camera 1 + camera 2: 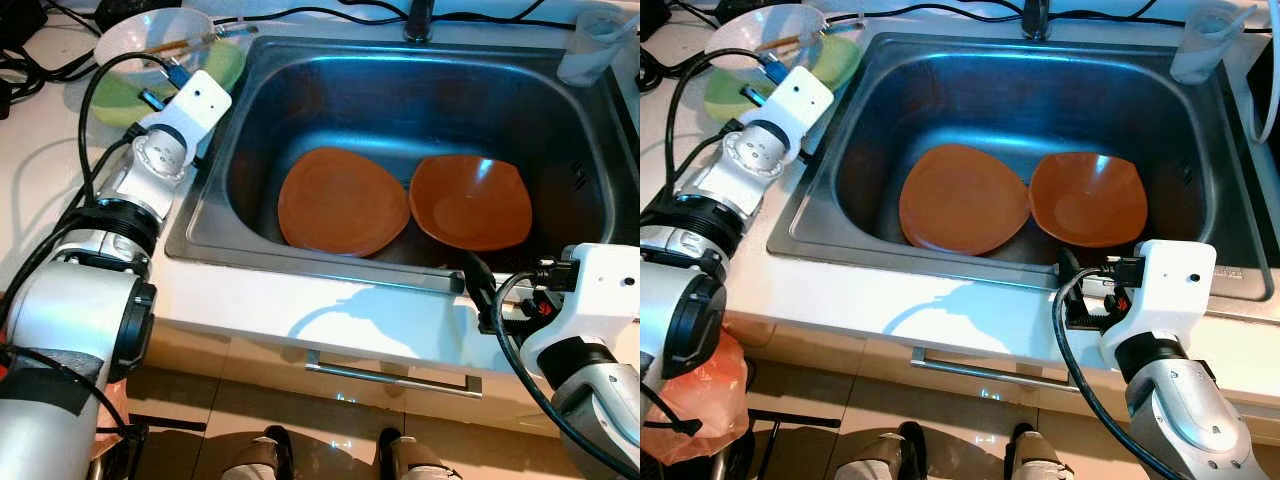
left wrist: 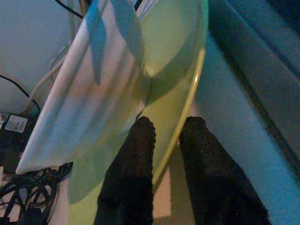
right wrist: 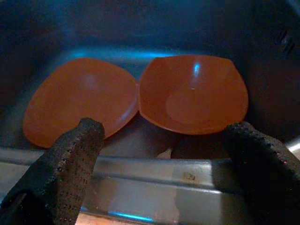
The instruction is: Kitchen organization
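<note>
Two orange plates lie in the steel sink (image 1: 400, 90): a flatter plate (image 1: 342, 200) on the left and a deeper dish (image 1: 470, 200) on the right, their edges touching. My right gripper (image 3: 165, 126) hovers open at the sink's front rim, pointing at both plates with nothing between its fingers. On the counter left of the sink sits a green plate (image 1: 225, 65) with a white bowl (image 1: 150, 40) resting on it. My left gripper (image 2: 168, 124) is shut on the green plate's rim (image 2: 192, 79), one finger on each side of it.
A clear plastic cup (image 1: 595, 45) stands at the sink's back right corner, and the faucet base (image 1: 418, 20) rises at the back. Black cables (image 1: 30, 60) lie on the left counter. A drawer handle (image 1: 390, 375) runs below the counter's front edge.
</note>
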You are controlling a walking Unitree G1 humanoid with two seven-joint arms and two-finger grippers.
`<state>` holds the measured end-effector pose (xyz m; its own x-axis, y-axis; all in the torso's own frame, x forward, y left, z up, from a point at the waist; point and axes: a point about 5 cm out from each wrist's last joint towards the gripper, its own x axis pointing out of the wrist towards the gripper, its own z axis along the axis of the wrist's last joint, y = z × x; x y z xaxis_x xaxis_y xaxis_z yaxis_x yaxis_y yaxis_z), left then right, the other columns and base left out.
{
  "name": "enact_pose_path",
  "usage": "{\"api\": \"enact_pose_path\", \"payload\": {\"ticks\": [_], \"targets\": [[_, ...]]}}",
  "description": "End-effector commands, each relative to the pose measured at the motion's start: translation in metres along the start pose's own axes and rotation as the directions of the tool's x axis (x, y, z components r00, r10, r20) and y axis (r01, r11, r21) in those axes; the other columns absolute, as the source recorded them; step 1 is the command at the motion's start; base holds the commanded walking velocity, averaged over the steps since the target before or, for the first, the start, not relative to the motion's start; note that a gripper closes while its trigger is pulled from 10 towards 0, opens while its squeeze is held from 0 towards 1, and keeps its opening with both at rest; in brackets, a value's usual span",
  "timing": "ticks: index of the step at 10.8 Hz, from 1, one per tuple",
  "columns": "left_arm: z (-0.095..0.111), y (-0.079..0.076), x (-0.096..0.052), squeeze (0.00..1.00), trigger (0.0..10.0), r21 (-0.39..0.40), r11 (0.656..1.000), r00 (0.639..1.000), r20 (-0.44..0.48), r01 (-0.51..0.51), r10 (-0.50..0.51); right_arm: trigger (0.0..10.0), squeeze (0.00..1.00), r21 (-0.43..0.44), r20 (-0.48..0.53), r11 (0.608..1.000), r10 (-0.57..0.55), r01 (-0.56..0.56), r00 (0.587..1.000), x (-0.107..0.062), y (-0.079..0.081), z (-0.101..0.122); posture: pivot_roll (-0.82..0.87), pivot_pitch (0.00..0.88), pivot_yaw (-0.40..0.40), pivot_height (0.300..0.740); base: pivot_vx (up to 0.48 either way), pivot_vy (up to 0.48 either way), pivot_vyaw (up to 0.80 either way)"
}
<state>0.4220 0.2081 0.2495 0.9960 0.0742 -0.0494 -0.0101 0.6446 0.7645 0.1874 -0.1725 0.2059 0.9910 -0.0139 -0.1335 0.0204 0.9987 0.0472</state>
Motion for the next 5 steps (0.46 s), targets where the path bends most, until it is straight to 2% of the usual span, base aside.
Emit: {"api": "enact_pose_path", "payload": {"ticks": [1, 5], "targets": [[-0.0298, -0.0278, -0.0046, 0.0, 0.0, 0.011, 0.994, 0.988, -0.114, 0.108, -0.106, 10.0, 0.0, 0.002, -0.044, 0.999, -0.034, 0.034, 0.998, -0.0034, -0.0053, -0.0063, -0.28, 0.277, 0.069, 0.74, 0.0, 0.0, 0.0], [-0.0369, -0.0321, -0.0063, 0.0, 0.0, -0.001, 0.993, 0.984, -0.128, 0.121, -0.12, 10.0, 0.0, -0.002, -0.046, 0.999, -0.035, 0.035, 0.998, -0.0014, -0.0071, -0.0065, -0.27, 0.277, 0.064, 0.74, 0.0, 0.0, 0.0]]}}
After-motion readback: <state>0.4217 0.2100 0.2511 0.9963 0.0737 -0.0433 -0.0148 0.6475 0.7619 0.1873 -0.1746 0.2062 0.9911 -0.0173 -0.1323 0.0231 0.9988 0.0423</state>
